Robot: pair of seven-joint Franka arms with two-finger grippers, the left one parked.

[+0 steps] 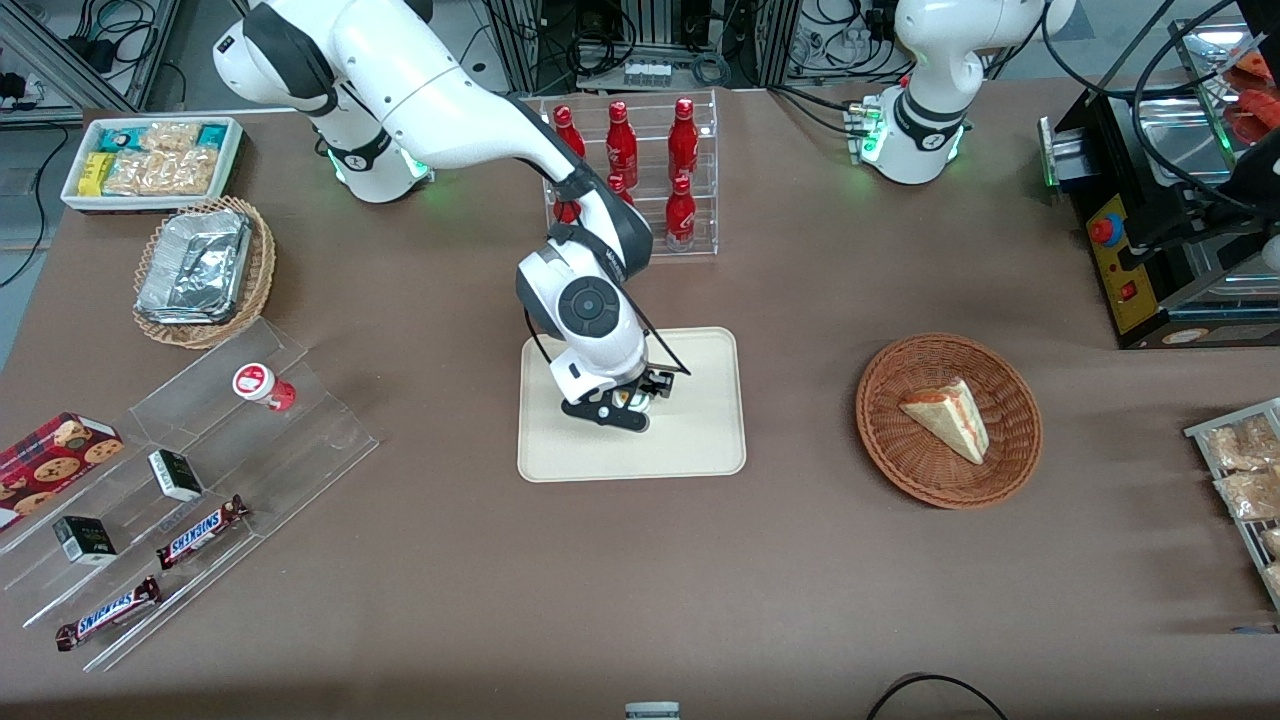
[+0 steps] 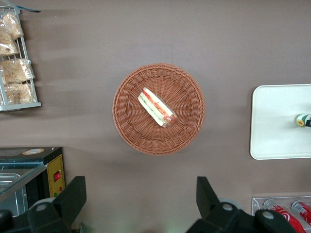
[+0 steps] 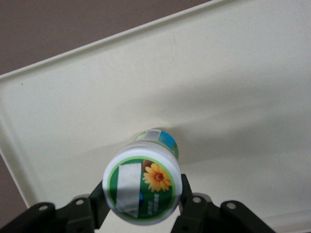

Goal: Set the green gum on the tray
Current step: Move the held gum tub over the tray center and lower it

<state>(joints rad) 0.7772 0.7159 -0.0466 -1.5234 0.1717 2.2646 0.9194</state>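
The green gum (image 3: 143,187), a small white bottle with a green-and-white lid bearing a yellow flower, stands upright with its base on the cream tray (image 3: 233,73). My right gripper (image 3: 142,206) is shut on it, with a black finger (image 3: 98,204) against each side of the lid. In the front view the gripper (image 1: 632,400) hangs over the middle of the tray (image 1: 700,440), and the gum (image 1: 628,398) barely shows between the fingers. The left wrist view shows the gum (image 2: 303,120) on the tray (image 2: 277,121).
A round wicker basket (image 1: 1010,460) with a sandwich lies toward the parked arm's end. A clear rack of red bottles (image 1: 640,170) stands farther from the front camera than the tray. A red-lidded bottle (image 1: 262,385) sits on a clear stepped stand toward the working arm's end.
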